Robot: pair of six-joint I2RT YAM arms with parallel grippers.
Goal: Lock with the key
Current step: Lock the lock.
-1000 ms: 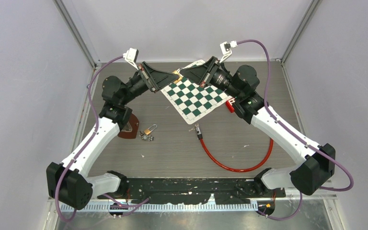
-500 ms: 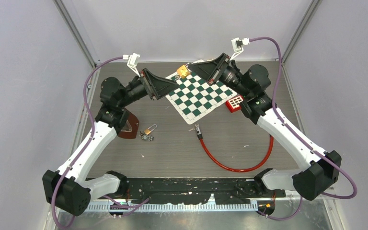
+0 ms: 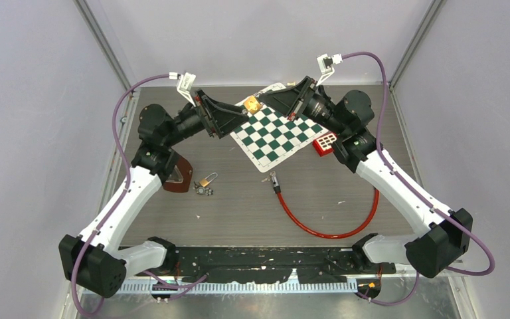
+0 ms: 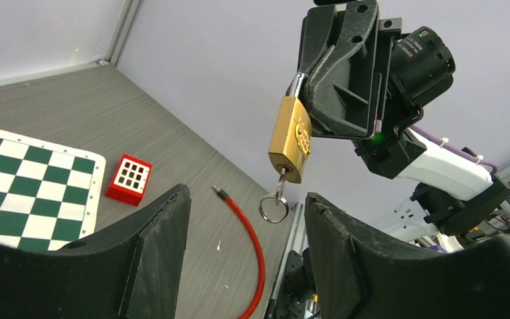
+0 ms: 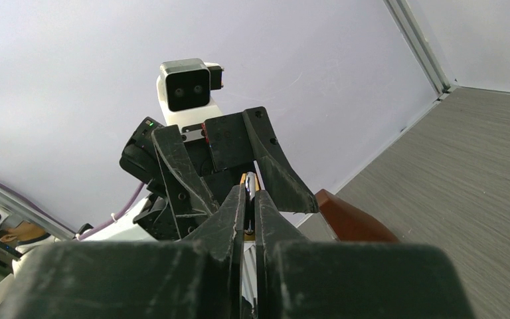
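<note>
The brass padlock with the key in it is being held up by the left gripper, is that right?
Not quite: the right gripper holds up the brass padlock with the key in it, as the left wrist view shows. The left gripper is open.

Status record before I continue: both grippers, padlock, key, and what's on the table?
right gripper: shut on the padlock's shackle, held up in the air
padlock: brass, hanging body down
key: in the keyhole, ring dangling below
left gripper: open, empty, beside the padlock, not touching the key
table: checkered mat, red keypad block, red cable, second small padlock
</note>
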